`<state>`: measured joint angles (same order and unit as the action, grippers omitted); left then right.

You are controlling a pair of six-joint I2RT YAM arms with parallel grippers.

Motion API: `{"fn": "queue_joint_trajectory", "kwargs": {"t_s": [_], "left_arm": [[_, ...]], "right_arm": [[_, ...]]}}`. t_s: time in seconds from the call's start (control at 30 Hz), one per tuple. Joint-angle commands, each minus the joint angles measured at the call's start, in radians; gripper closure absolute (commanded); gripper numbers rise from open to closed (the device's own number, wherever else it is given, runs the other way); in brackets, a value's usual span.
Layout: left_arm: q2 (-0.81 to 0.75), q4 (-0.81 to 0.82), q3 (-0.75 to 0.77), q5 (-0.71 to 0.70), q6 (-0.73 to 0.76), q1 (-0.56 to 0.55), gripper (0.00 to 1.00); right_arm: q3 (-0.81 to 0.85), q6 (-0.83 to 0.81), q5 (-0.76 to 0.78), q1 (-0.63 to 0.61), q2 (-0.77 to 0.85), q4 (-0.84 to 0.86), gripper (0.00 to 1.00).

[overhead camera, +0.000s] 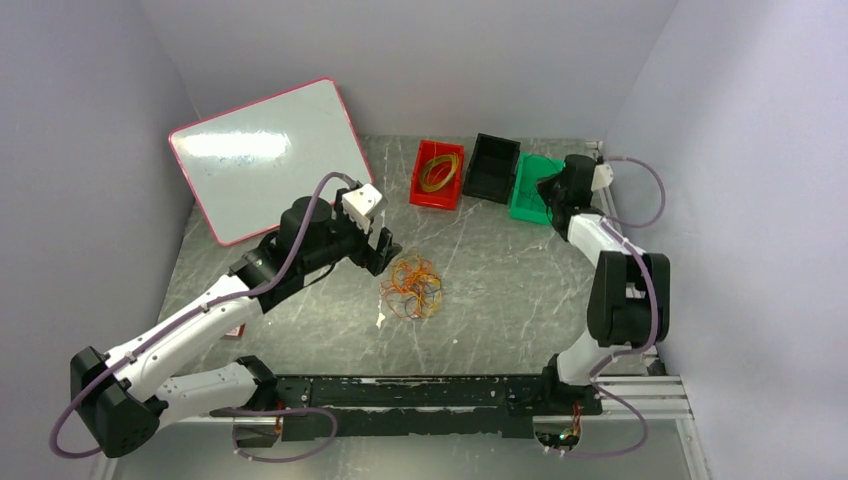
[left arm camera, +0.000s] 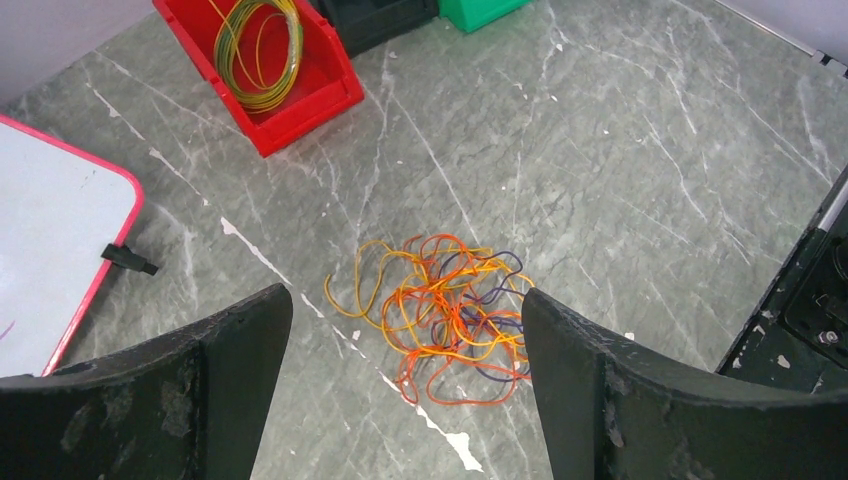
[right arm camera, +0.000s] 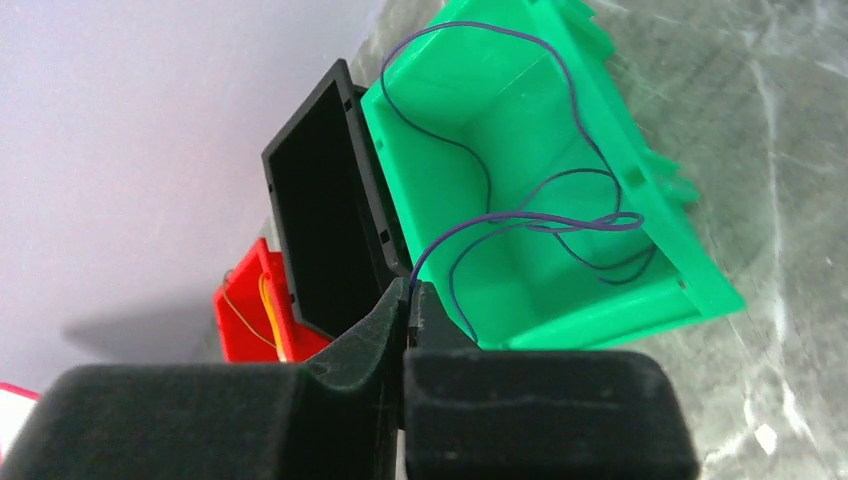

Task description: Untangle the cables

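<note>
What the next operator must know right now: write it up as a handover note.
Left gripper: open, poised over the tangle, touching nothing.
Right gripper: shut above the green bin, seemingly pinching one end of a dark cable that loops into that bin.
Cables: the tangle of orange, yellow and dark loops lies mid-table; a yellow coil sits in the red bin.
Done: the yellow coil and the dark cable are out of the tangle.
Left: let the dark cable go into the green bin, then separate the rest of the tangle.
</note>
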<state>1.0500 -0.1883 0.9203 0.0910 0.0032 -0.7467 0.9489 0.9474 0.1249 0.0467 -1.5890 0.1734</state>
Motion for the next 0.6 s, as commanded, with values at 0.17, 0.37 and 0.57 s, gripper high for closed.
{"fn": "queue_joint_trajectory", "kwargs": {"t_s": [0.17,0.37,0.57], "left_arm": [[-0.022,-0.016,-0.006,-0.020,-0.003,0.005,0.11],[-0.027,-0.024,-0.004,-0.022,-0.006,0.006,0.11],[-0.027,-0.017,-0.008,-0.014,-0.015,0.006,0.11]], "right_arm": [[0.303,-0.274,-0.179,0.009,-0.265,-0.166,1.00],[0.396,-0.291,-0.181,0.038,-0.380,-0.201,1.00],[0.490,-0.326,-0.166,0.049,-0.497,-0.274,1.00]]}}
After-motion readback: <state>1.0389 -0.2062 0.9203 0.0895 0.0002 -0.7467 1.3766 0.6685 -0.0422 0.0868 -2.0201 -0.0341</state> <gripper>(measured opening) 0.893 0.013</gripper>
